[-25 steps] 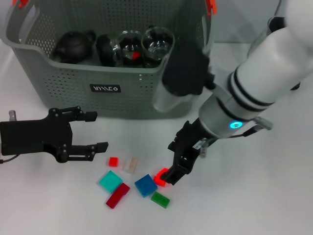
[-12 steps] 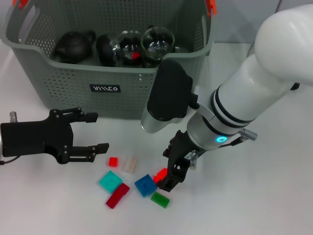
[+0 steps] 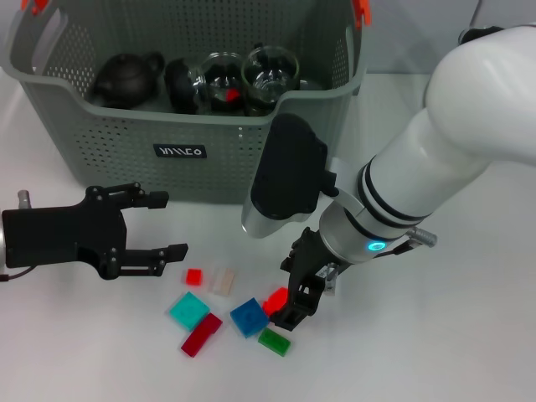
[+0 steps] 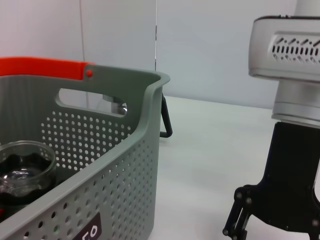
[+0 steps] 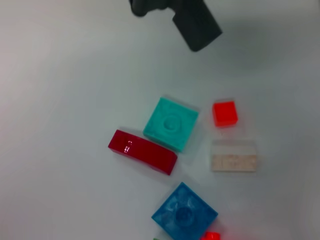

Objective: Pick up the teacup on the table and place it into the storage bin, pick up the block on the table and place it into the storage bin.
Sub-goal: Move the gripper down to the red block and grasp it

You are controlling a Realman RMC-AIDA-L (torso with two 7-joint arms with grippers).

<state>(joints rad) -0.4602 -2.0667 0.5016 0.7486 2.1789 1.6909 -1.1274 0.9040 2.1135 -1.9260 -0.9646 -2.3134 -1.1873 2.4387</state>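
My right pincer is lowered to the white counter in front of the storage bin, its black fingers open beside a bright red block that sits just beside a blue block and above a green block. Near these lie a teal block, a dark red block, a small red cube and a pale translucent block, all loose on the counter; my right wrist view shows the same cluster, with the teal block touching the dark red block and the small red cube just beside the pale block. My left pincer hangs low over the counter to the left of the blocks, fingers spread apart and holding nothing. The storage bin stands at the back of the counter, its black label facing me and orange clips on its handles. Inside it are a dark teapot, a second dark vessel and two clear glass teacups, side by side near the front wall.
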